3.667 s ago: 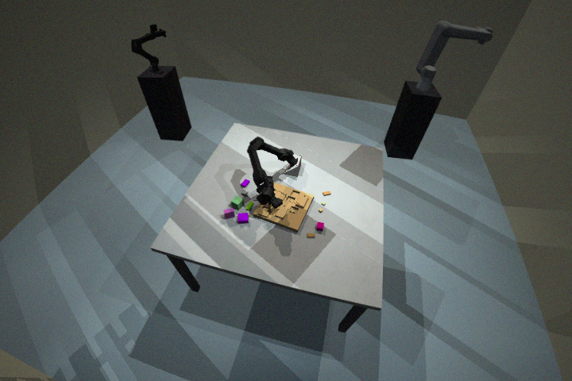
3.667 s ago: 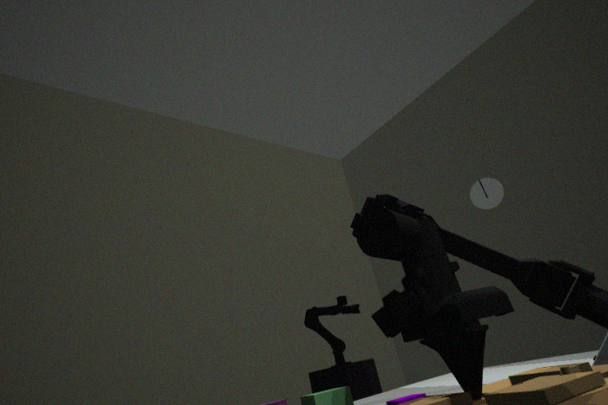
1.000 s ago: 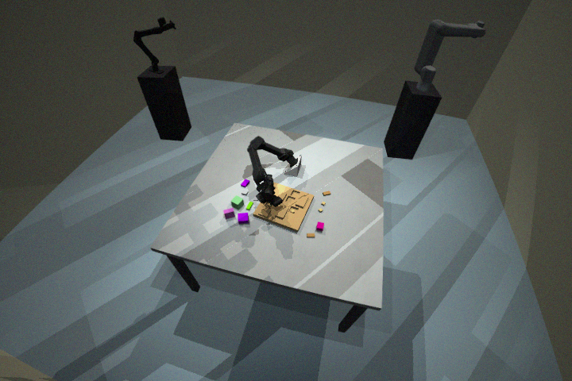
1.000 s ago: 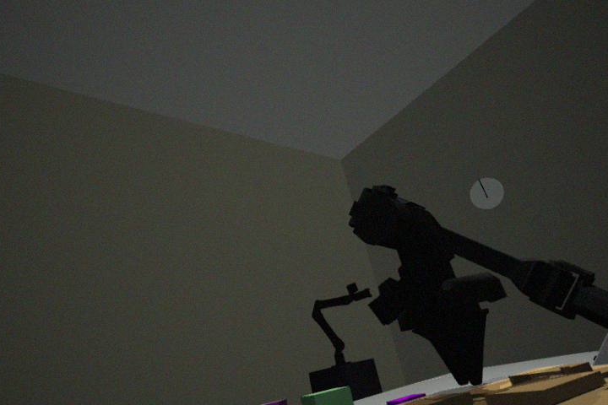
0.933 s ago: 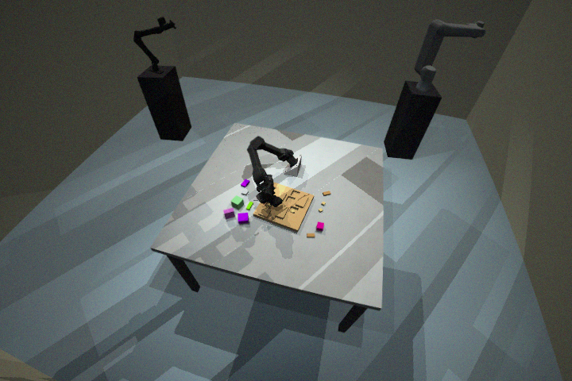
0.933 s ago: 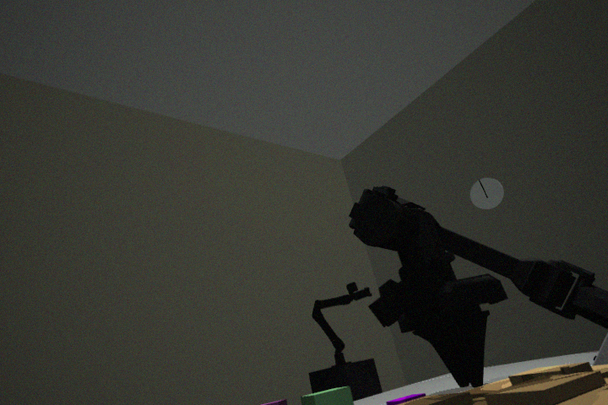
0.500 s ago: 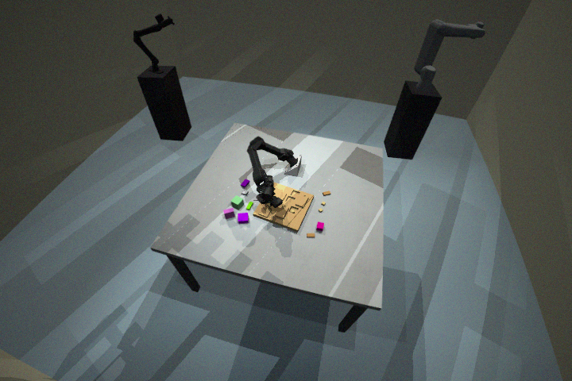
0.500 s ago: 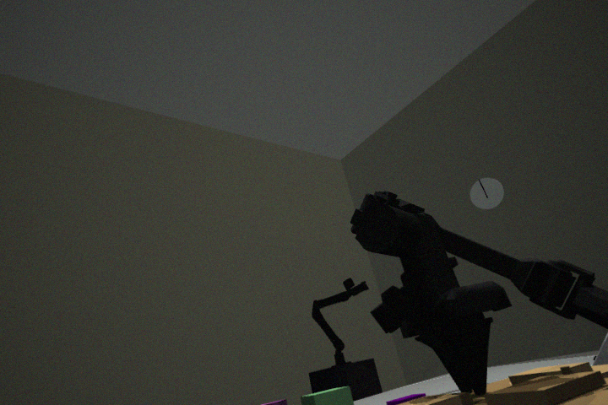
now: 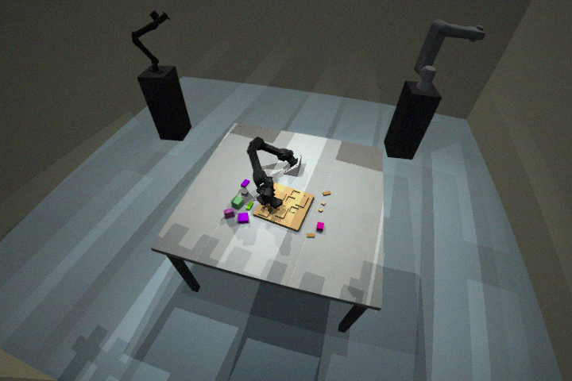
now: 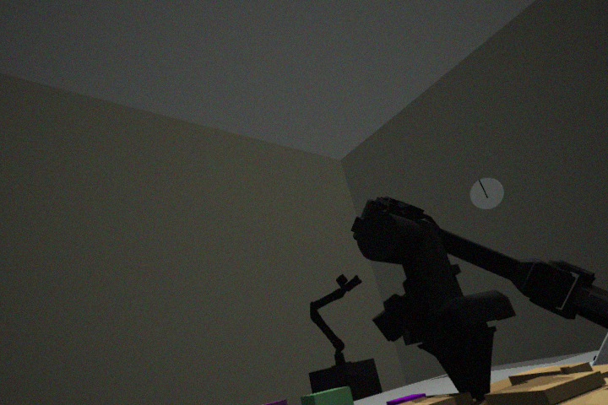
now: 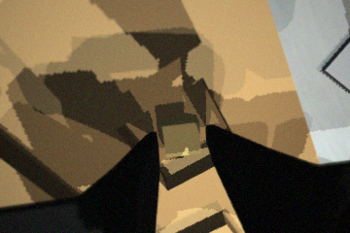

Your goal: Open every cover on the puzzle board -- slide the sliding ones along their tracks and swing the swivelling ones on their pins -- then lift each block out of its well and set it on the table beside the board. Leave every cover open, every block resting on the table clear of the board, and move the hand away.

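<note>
The tan puzzle board lies on the table with raised covers and tracks. A small pale yellow block sits in a well, in shadow, in the wrist view. My gripper is low at the board, its fingertips on either side of this block. It is partly open, with a narrow gap visible beside the block. A pale spot shows in another part of the board; I cannot tell if it is a block. Two small yellow blocks lie on the table right of the board. The arm hides the board's left part.
Left of the board are a green cube, a light green piece, a mauve block and purple blocks. Right of it are a magenta cube and orange pieces.
</note>
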Tool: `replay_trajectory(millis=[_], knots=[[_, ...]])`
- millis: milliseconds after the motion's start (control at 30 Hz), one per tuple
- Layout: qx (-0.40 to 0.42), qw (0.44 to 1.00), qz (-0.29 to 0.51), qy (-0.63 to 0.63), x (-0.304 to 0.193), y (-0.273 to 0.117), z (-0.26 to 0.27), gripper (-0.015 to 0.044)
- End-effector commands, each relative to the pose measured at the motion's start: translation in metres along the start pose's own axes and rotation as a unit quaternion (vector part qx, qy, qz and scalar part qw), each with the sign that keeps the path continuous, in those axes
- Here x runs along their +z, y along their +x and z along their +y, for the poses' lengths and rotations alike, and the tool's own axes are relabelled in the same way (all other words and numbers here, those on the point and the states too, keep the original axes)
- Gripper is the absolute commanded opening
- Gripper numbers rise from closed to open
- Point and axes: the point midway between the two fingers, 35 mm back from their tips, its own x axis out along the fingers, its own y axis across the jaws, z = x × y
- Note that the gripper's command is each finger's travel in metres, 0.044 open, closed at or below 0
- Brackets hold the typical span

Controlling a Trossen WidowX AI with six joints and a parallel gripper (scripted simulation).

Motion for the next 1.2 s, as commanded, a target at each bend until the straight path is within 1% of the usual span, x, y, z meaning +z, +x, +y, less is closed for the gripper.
replay_trajectory(millis=[0, 200, 400, 1167], knots=[[0.000, 1.000, 0.000, 0.000, 0.000, 0.000, 0.000, 0.0117], [0.000, 1.000, 0.000, 0.000, 0.000, 0.000, 0.000, 0.0080], [0.000, 1.000, 0.000, 0.000, 0.000, -0.002, 0.000, 0.0080], [0.000, 1.000, -0.001, -0.002, 0.000, -0.032, 0.001, 0.0080]])
